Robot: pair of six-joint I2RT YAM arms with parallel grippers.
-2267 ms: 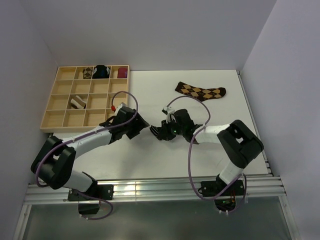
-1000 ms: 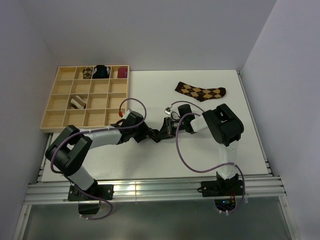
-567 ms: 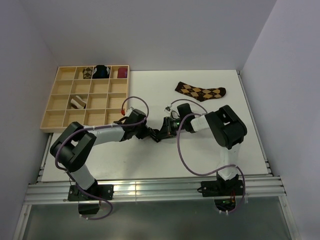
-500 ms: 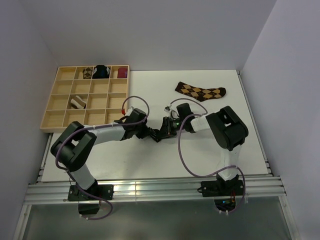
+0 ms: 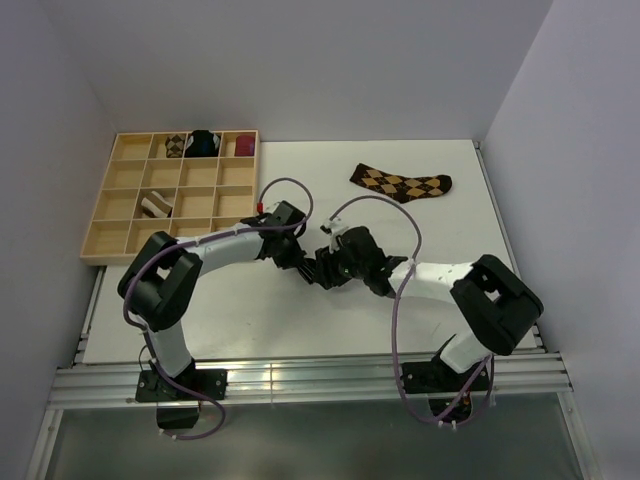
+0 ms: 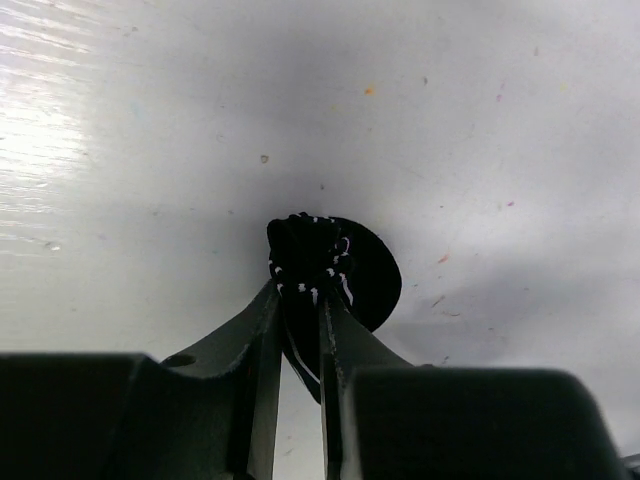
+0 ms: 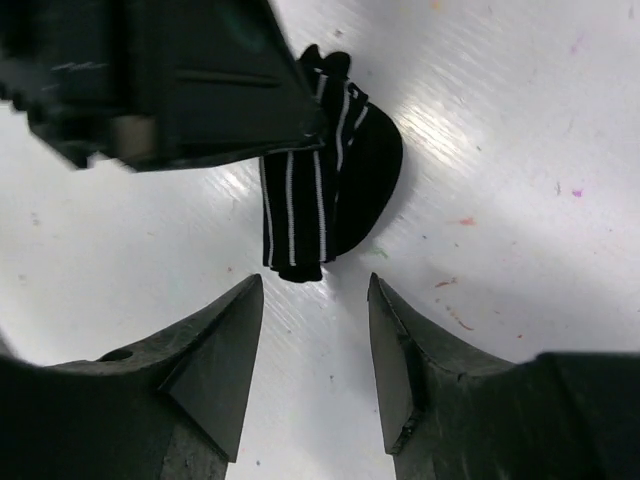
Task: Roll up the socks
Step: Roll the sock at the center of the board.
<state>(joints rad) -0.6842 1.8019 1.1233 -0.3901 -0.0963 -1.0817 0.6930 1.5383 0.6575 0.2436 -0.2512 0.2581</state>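
Black striped sock (image 6: pixel 312 250) — pinched in left tool (image 6: pixel 298 305)

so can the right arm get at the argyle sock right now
Probably yes: the right gripper is open and empty, and the argyle sock lies flat on the table beyond it, with nothing between.

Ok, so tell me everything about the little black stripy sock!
The black sock is small and looks soft, a knitted fabric with thin white stripes. It is folded into a loose bunch, not a neat roll. It lies on the white table, near the middle. The left end effector pinches its bunched end, with its jaws shut on it. The right end effector is open just beside the sock's other end and does not seem to touch it.
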